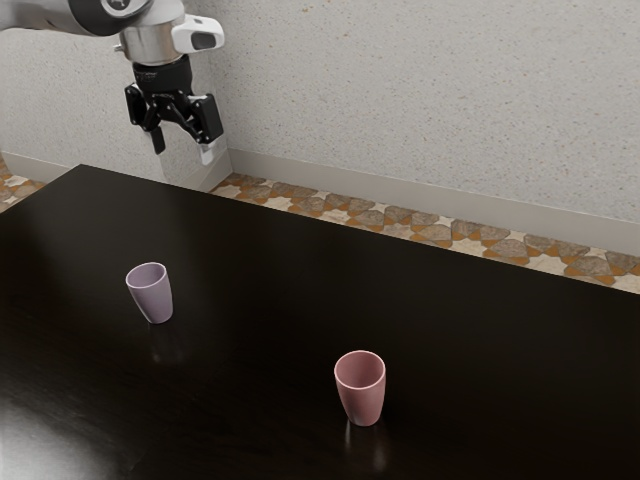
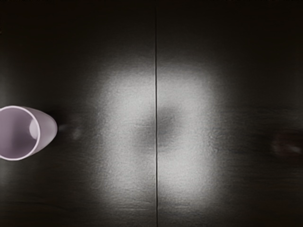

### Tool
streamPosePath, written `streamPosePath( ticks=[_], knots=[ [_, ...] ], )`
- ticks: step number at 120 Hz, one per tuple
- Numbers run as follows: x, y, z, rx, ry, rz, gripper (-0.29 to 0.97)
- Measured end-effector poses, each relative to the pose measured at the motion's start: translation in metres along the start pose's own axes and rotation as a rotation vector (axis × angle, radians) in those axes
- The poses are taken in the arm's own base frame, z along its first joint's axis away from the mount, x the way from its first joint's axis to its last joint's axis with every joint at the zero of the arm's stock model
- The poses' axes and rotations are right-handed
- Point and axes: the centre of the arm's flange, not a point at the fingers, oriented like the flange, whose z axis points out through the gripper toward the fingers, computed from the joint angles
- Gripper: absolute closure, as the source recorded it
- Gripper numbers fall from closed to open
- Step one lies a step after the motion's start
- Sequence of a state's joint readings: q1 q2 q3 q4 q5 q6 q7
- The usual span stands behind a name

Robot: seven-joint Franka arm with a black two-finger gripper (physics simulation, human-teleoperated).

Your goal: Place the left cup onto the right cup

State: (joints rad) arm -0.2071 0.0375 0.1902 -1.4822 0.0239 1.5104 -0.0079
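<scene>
"Lilac cup (image 1: 149, 292) stands upright on the dark table (image 1: 300, 270), claw (image 1: 182, 140) high at its twelve o'clock, spread wide, empty."
"Looks light, stiff, slick; I'd pinch one wall at the rim. Pink cup (image 1: 360, 387) sits at four o'clock, well apart."

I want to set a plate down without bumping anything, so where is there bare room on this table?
Most of the dark table is bare. The widest patch runs from the pink cup to the exterior view's right edge and back to the far edge. Another lies between the lilac cup and the pink cup. Nowhere is crowded.
</scene>
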Motion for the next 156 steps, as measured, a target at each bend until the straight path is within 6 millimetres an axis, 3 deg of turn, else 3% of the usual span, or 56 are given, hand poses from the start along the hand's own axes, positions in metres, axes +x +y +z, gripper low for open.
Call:
streamPosePath(
  ticks=[49, 137, 156],
  knots=[
    [0.004, 0.003, 0.005, 0.012, 0.002, 0.006, 0.0],
    [0.038, -0.008, 0.082, 0.048, -0.021, -0.008, 0.0],
    [0.046, -0.019, 0.096, 0.052, -0.021, -0.026, 0.0]
  ],
)
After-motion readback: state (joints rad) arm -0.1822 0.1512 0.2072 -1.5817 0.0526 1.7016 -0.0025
